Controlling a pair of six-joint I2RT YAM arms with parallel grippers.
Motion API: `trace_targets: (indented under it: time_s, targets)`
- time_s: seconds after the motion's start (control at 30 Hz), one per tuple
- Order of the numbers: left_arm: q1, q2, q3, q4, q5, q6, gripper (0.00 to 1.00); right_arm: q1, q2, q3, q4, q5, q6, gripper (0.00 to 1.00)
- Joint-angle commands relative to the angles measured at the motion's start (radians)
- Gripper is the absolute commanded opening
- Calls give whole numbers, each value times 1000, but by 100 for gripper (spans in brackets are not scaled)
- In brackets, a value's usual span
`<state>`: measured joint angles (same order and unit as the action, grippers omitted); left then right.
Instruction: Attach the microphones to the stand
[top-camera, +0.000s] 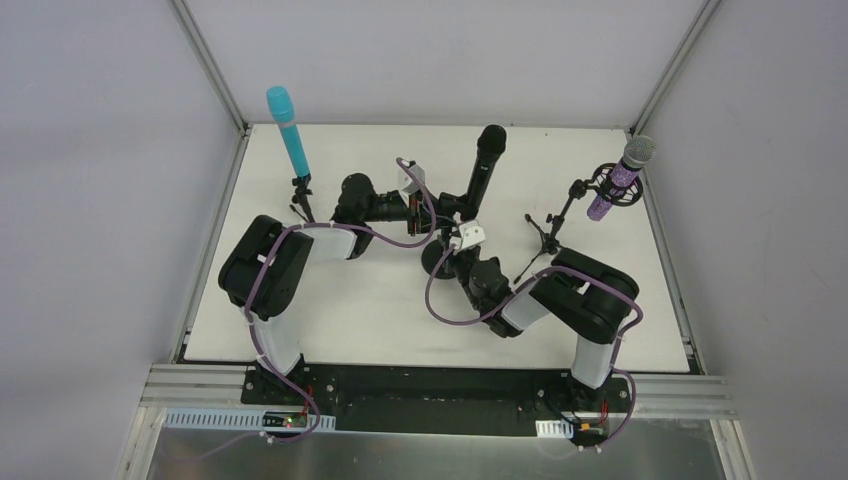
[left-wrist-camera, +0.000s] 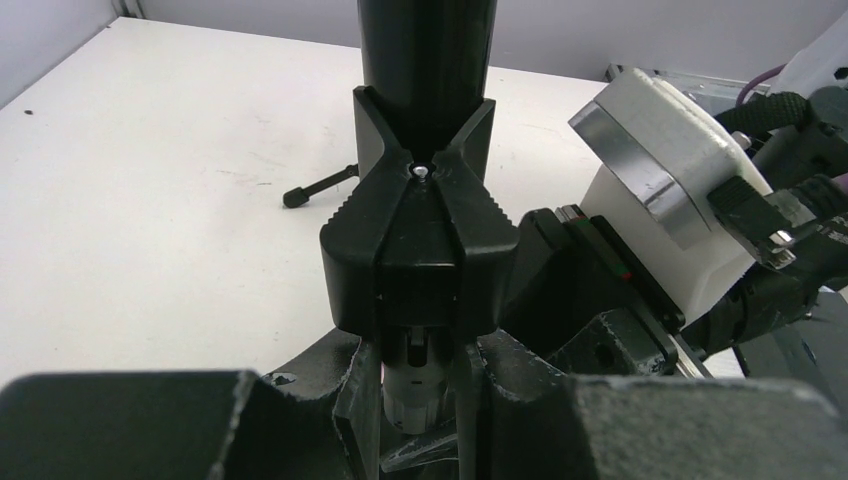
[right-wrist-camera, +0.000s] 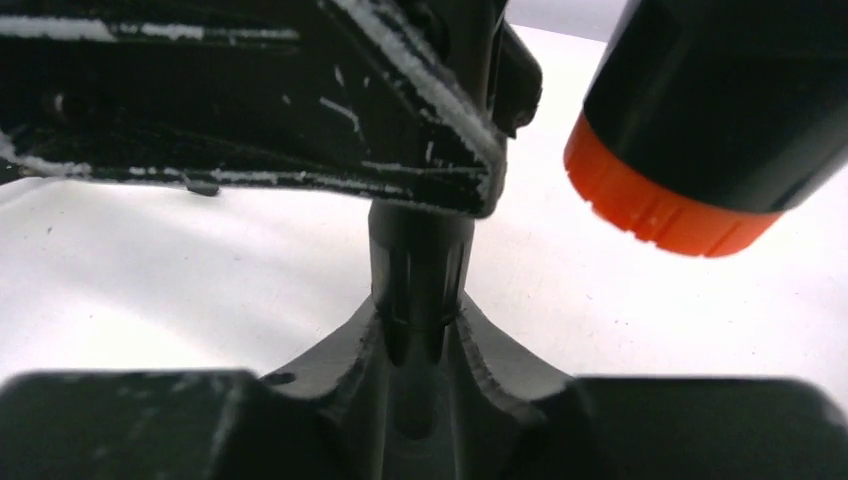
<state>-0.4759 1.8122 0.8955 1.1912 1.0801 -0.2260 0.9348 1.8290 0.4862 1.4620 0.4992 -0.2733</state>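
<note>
The left claw (left-wrist-camera: 418, 388) is closed on the short pale-grey neck (left-wrist-camera: 410, 400) just under a black plastic spring clip (left-wrist-camera: 420, 250). The right claw (right-wrist-camera: 420, 355) sits lower, its two fingers hugging the black round stand post (right-wrist-camera: 420, 270); it looks clamped on it, though the close, dark view leaves that a little uncertain. Both work above the middle of the white table (top-camera: 380, 320), between the other two stands. At the far left, the all-turquoise stick microphone (top-camera: 288, 135) is upright in its holder, and at the far right the glittery purple microphone with a silver mesh head (top-camera: 622, 178) leans in its own. The black handheld microphone with an orange end ring (top-camera: 483, 165) rises straight above both claws. Its long axis is near upright and tipped slightly to the right, its head away from the arms and its barrel lying in the V of the clip. The left claw is the nearer one, directly beneath the clip; the right claw is below it on the post. By my reading, the coming move depends on whether the barrel is fully seated in the clip. The orange ring (right-wrist-camera: 660, 215) hangs free up and to the right of the post, apart from it. The clip's grip on the barrel is cut off at the top of the left wrist view, but the stand's round base is in view beside the arms from above.
</note>
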Motion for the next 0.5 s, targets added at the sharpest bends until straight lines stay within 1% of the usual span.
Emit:
trace_targets:
  time_s: [0.0, 0.07, 0.1, 0.47]
  targets:
    - [3, -10, 38, 103, 18, -36, 0, 7, 21, 41, 63, 32, -5, 15]
    - [3, -11, 37, 117, 17, -41, 0, 7, 27, 43, 63, 35, -11, 3]
    - [3, -13, 36, 123, 18, -43, 0, 7, 28, 42, 63, 38, -12, 0]
    - [3, -81, 43, 131, 6, -67, 0, 13, 32, 22, 63, 31, -10, 0]
